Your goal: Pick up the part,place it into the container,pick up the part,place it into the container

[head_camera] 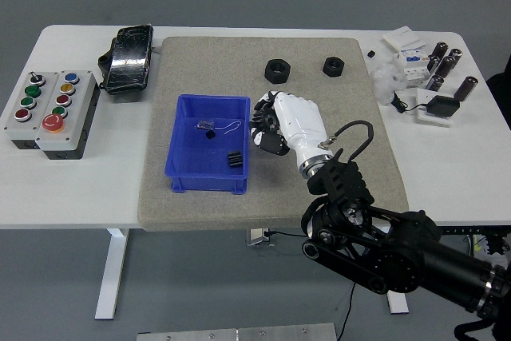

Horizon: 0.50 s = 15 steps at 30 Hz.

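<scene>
the right arm comes in from the near right corner and reaches over the grey mat. its white right hand hangs just right of the blue container, close to that bin's far right corner. the fingers are curled together toward the bin; whether they clasp anything cannot be told, since the dark fingertips hide what lies under them.

inside the container a small black ribbed part lies near the right wall, with a tiny black piece and a thin wire bit farther in.

left of the mat on the white table sits a grey button box, and beyond it a black pouch.

at the mat's far side lie two black nuts, the larger nut left of the smaller nut and just beyond the hand. at the far right of the table is a cluster of small dark cylinders and white parts.
</scene>
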Each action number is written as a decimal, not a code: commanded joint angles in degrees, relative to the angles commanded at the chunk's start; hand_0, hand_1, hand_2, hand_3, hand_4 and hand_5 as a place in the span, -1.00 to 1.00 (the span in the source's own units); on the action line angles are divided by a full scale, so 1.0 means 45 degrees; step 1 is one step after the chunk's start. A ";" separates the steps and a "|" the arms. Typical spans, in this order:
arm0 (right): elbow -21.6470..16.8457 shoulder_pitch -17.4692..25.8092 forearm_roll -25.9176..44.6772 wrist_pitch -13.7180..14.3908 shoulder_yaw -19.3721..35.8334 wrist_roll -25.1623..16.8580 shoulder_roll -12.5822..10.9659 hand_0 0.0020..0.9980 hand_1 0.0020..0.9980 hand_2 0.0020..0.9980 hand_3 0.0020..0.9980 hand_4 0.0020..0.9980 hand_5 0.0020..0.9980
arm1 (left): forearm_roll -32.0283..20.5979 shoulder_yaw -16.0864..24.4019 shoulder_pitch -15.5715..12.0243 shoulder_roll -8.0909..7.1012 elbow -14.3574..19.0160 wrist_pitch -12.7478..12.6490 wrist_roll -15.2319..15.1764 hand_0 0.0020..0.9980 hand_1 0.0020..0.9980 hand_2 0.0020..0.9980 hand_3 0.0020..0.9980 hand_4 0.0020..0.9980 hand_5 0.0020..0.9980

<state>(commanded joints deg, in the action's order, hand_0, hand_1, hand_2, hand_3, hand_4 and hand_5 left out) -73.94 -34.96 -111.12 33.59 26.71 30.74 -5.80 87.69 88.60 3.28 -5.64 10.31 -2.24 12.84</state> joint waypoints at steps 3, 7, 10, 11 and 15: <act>-0.0075 -0.0075 0.0808 0.0537 -0.0514 -0.0555 0.0165 -0.05 0.07 -0.13 -0.09 -0.49 -1.00 | -0.0016 -0.0006 0.0013 -0.0002 0.0000 -0.0004 -0.0004 0.26 0.10 0.06 0.21 0.30 -0.26; -0.0089 -0.0173 0.1205 0.0754 -0.0887 -0.0887 0.0365 0.03 0.11 -0.04 -0.07 -0.46 -1.00 | -0.0017 -0.0010 0.0017 -0.0003 0.0000 -0.0003 -0.0002 0.26 0.10 0.06 0.22 0.31 -0.23; -0.0092 -0.0271 0.1319 0.0754 -0.1055 -0.1001 0.0450 0.07 0.14 0.01 -0.06 -0.42 -1.00 | -0.0014 -0.0012 0.0011 -0.0005 0.0000 -0.0002 0.0003 0.26 0.10 0.07 0.22 0.31 -0.23; -0.0083 -0.0311 0.1371 0.0754 -0.1134 -0.1039 0.0477 0.07 0.14 0.01 -0.06 -0.42 -1.00 | -0.0018 -0.0017 0.0009 -0.0009 0.0000 -0.0001 0.0004 0.26 0.10 0.07 0.22 0.31 -0.23; 0.0052 -0.0389 0.1746 0.0754 -0.1388 -0.1225 0.0567 0.07 0.14 0.01 -0.06 -0.42 -1.00 | -0.0020 -0.0015 0.0016 -0.0013 0.0000 -0.0003 0.0005 0.26 0.10 0.07 0.22 0.31 -0.23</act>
<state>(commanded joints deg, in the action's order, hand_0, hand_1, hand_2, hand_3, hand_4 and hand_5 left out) -73.71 -36.71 -103.26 36.98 20.46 25.23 -3.25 87.60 88.53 3.35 -5.70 10.31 -2.26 12.86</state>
